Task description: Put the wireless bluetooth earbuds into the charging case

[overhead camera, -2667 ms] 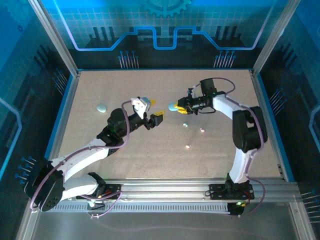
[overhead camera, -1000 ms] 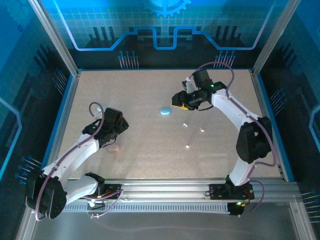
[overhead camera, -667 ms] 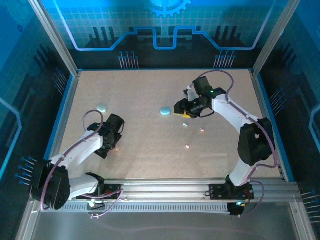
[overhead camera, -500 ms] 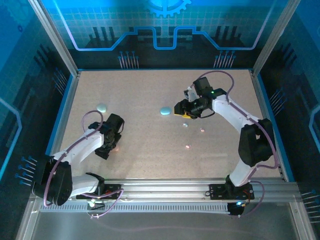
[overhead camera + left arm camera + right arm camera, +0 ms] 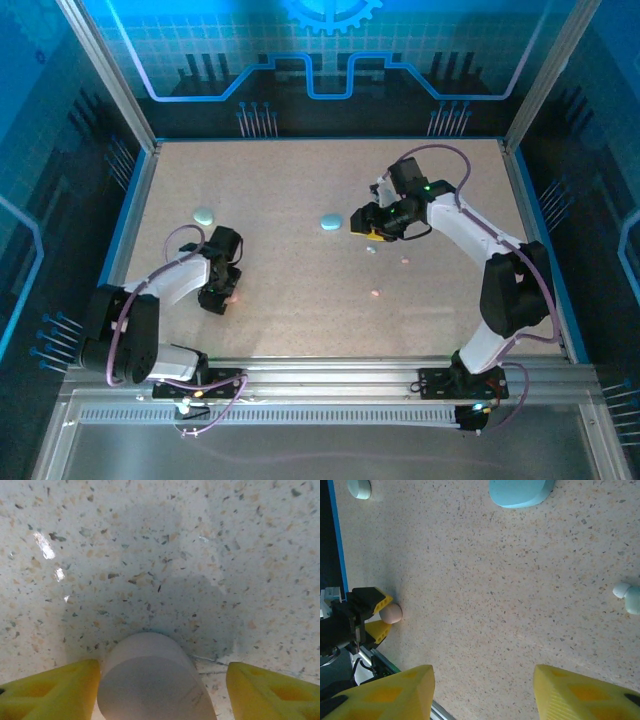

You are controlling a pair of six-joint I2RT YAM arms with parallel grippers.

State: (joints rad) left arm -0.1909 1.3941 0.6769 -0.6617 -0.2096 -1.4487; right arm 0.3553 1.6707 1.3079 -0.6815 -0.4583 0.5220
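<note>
Lying loose on table point(image 5: 300, 330), buds point(image 5: 371, 250): one just nearside of right claw point(image 5: 482, 675), two more nearer front edge, apart from each other. Likely featherweight, glossy, slippery, prone to roll or squirt out. Best hold: gentle fingertip pinch across widest part of body. Blue case point(image 5: 520, 492) looks shut, near right claw, which hangs spread wide, empty. Left claw point(image 5: 162, 666) straddles pink case point(image 5: 147, 685): one finger touching, other just apart, not clamped. Pale case point(image 5: 204, 215) at far left.
</note>
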